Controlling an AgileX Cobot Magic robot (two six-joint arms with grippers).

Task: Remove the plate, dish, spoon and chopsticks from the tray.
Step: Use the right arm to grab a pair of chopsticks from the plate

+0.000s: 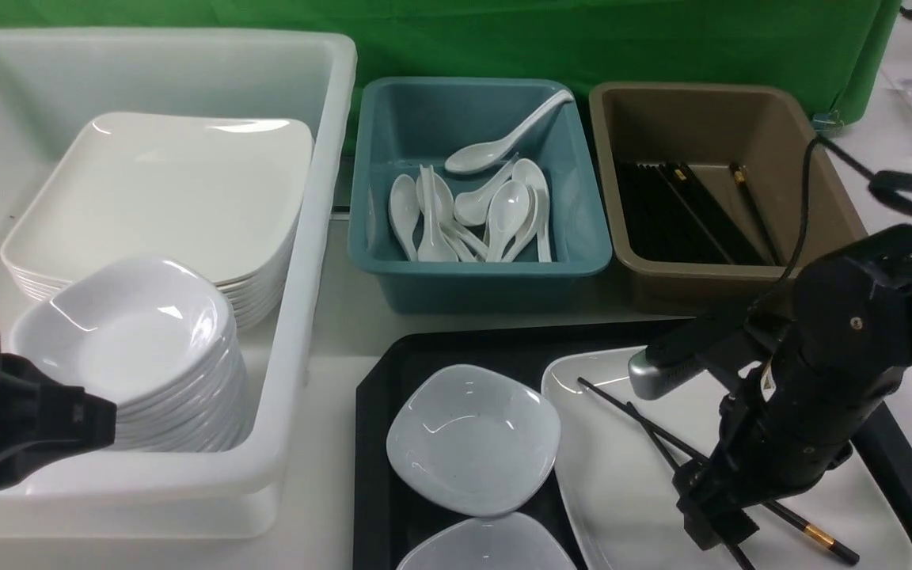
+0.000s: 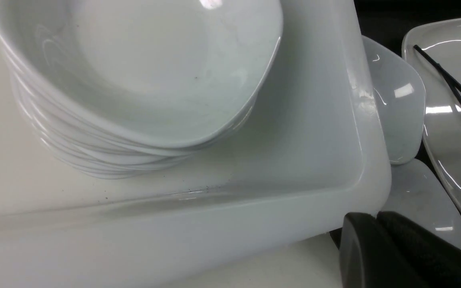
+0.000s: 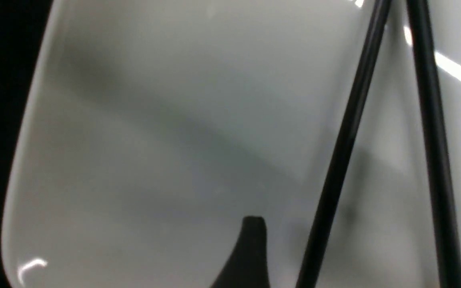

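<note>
The black tray (image 1: pixel 373 475) carries two small dishes (image 1: pixel 472 439), (image 1: pixel 488 546) and the large white plate (image 1: pixel 622 475). The chopsticks (image 1: pixel 646 419) lie crossed on the plate. My right gripper (image 1: pixel 721 538) is down over them. In the right wrist view it (image 3: pixel 362 252) is open, with both chopsticks (image 3: pixel 346 136) between its fingers (image 3: pixel 250 248) and a gap on the left only, the right chopstick up against the right finger, above the plate (image 3: pixel 174 140). My left gripper (image 1: pixel 104 419) hangs at the near left by the white tub; its jaws (image 2: pixel 374 220) are shut and empty. No spoon shows on the tray.
A white tub (image 1: pixel 305 237) on the left holds a stack of plates (image 1: pixel 163 190) and a stack of dishes (image 1: pixel 139 332). Behind the tray stand a teal bin (image 1: pixel 480 277) with several white spoons and a brown tub (image 1: pixel 741 119) with black chopsticks.
</note>
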